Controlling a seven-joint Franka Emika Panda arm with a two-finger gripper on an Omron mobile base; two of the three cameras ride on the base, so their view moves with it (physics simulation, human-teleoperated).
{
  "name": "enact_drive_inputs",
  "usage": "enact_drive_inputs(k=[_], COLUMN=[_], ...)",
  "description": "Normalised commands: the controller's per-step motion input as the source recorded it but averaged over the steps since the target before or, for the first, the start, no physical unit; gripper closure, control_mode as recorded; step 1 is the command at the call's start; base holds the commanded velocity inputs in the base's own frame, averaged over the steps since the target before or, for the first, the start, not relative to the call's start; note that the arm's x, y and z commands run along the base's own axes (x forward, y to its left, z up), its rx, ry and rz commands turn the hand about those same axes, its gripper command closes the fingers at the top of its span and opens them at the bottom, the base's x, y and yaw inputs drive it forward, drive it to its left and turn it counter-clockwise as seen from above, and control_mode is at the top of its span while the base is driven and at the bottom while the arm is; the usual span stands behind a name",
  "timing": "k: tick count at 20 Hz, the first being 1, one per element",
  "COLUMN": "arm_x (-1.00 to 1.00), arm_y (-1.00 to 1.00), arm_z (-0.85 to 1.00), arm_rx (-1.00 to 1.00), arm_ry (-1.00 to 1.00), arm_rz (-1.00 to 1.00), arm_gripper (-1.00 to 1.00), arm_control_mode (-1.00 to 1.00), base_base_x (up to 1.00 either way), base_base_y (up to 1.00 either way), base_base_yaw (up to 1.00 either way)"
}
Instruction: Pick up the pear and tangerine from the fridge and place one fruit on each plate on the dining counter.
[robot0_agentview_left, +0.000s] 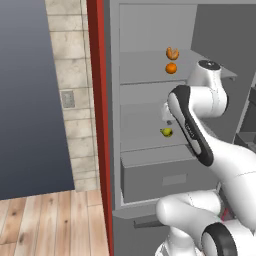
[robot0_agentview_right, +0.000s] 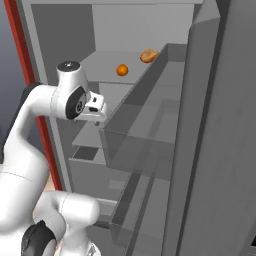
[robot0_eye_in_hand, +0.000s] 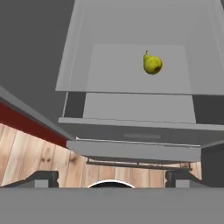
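Note:
The fridge stands open with its grey shelves showing. The yellow-green pear lies on a middle shelf, also seen as the pear just left of my forearm. One shelf higher sits the orange tangerine, the same tangerine near that shelf's front. My gripper is open with nothing between its fingers. It hovers in front of and above the pear's shelf, well apart from the pear. My hand is at the fridge mouth.
An orange-brown crescent pastry lies behind the tangerine. A grey drawer juts out under the pear's shelf. The red side panel bounds the left, and the open door with its bins the right. Wood floor lies below.

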Motion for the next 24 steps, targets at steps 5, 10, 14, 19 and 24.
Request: enact_drive_inputs(k=[5, 10, 14, 19, 24], arm_x=[-0.07, 0.27, 0.54, 0.66, 0.60], arm_y=[-0.25, -0.16, -0.15, -0.24, -0.30], arm_z=[-0.41, -0.40, -0.11, -0.14, -0.28], arm_rx=[-0.02, -0.06, -0.07, -0.01, 0.00], arm_ry=[-0.18, -0.09, 0.14, 0.23, 0.14], arm_rz=[0.01, 0.00, -0.02, 0.00, 0.00], arm_gripper=[-1.00, -1.00, -1.00, -1.00, -1.00], arm_control_mode=[-1.00, -1.00, -1.00, -1.00, -1.00], base_base_x=[0.00, 0.00, 0.00, 0.00, 0.00], base_base_y=[0.00, 0.00, 0.00, 0.00, 0.00], base_base_yaw=[0.00, 0.00, 0.00, 0.00, 0.00])
